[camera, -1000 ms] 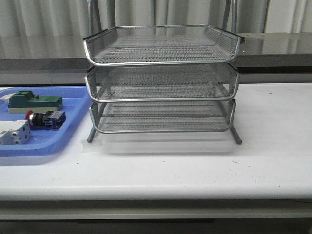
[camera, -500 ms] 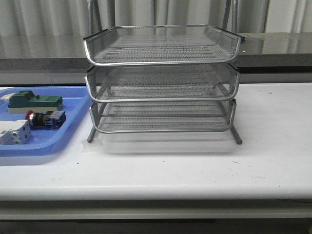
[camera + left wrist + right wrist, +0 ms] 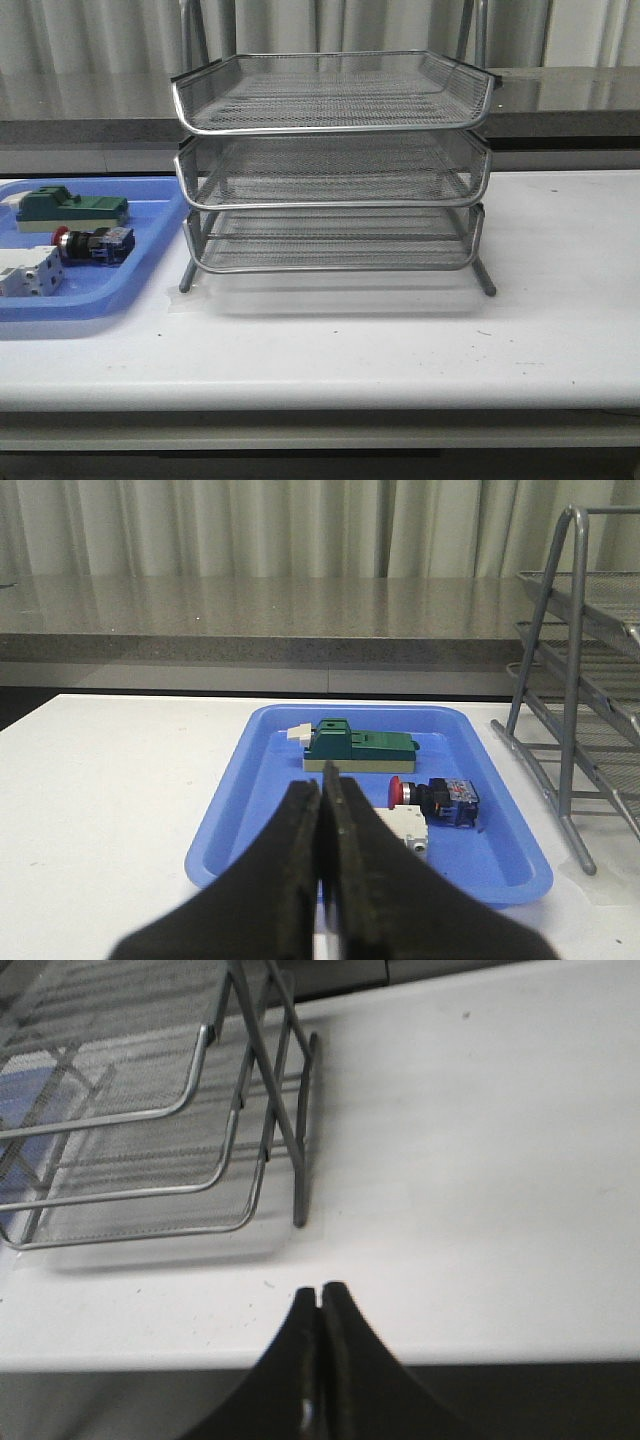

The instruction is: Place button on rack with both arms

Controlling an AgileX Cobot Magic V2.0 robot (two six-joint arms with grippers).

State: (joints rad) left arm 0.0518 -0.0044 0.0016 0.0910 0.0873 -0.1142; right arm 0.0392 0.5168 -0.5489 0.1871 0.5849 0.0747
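The button (image 3: 92, 244) with its red head lies on its side in the blue tray (image 3: 85, 303) at the left; the left wrist view also shows the button (image 3: 436, 798). The silver three-tier rack (image 3: 333, 165) stands mid-table, and its posts (image 3: 570, 680) and lower tiers (image 3: 150, 1150) appear in both wrist views. Neither arm shows in the front view. My left gripper (image 3: 322, 780) is shut and empty, short of the tray's near rim. My right gripper (image 3: 321, 1290) is shut and empty over the table's front edge, right of the rack.
In the blue tray (image 3: 230, 810) a green block-shaped part (image 3: 358, 749) lies behind the button and a white terminal-block part (image 3: 405, 830) lies in front of it. A grey ledge (image 3: 560, 100) runs behind the white table (image 3: 560, 300).
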